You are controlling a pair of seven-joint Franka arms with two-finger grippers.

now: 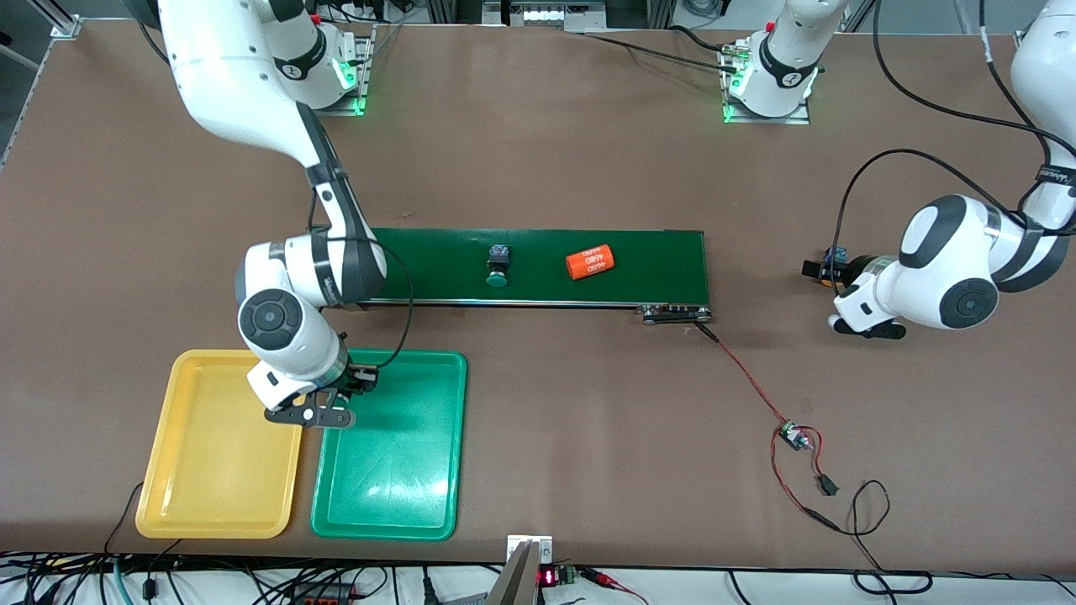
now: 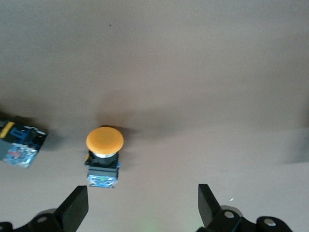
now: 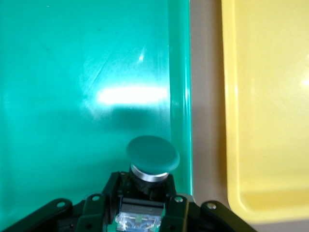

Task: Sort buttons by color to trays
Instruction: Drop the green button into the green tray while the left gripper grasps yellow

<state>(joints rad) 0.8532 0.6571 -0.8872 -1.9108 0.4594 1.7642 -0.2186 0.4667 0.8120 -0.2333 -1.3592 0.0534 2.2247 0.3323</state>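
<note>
My right gripper (image 3: 140,203) is shut on a green-capped button (image 3: 152,157) and holds it over the green tray (image 3: 72,72), close to the rim beside the yellow tray (image 3: 270,96). In the front view this gripper (image 1: 353,388) hangs over the green tray (image 1: 403,470), next to the yellow tray (image 1: 202,470). Both trays hold nothing. A second green-capped button (image 1: 498,267) lies on the belt. My left gripper (image 2: 143,208) is open above the bare table at the left arm's end (image 1: 820,270). An orange-capped button (image 2: 105,145) stands just off its fingertips. Another button's body (image 2: 19,145) lies beside it.
A long dark-green conveyor belt (image 1: 647,260) crosses the table's middle and carries an orange cylinder with white print (image 1: 590,262). A small circuit board with red and black wires (image 1: 790,437) lies nearer the front camera than the belt's end.
</note>
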